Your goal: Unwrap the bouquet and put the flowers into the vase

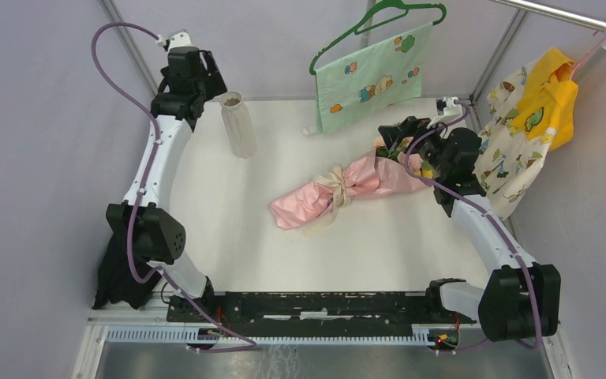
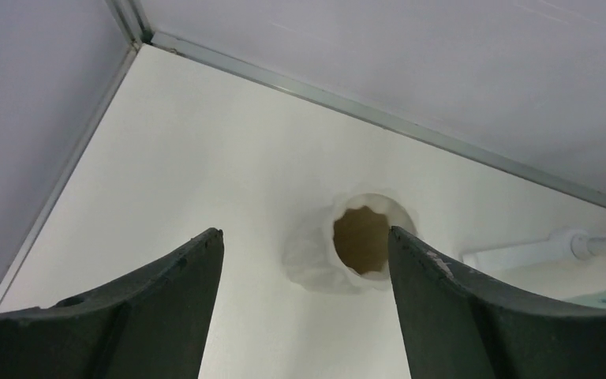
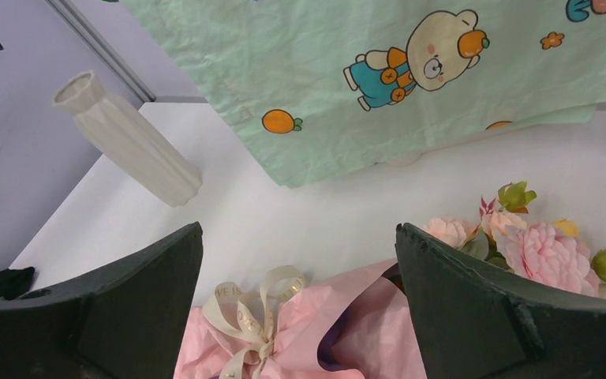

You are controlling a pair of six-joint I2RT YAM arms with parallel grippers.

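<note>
The left arm (image 1: 156, 154) is extended far forward, its elbow bent near the base. The left gripper (image 2: 306, 233) has its jaws spread wide, holding nothing. The right arm (image 1: 485, 225) reaches forward, wrist angled inward. The right gripper (image 3: 300, 229) has its jaws equally wide, holding nothing.

Vase (image 1: 238, 126) upright on table (image 1: 229, 229) far left, bouquet (image 1: 363, 178) flat center-right, cloth (image 1: 371, 79) on hanger (image 1: 379, 17) behind bouquet.

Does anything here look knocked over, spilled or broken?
Nothing spilled or broken. The bouquet lies flat on the table, still wrapped and tied, while the vase stands upright and empty.
</note>
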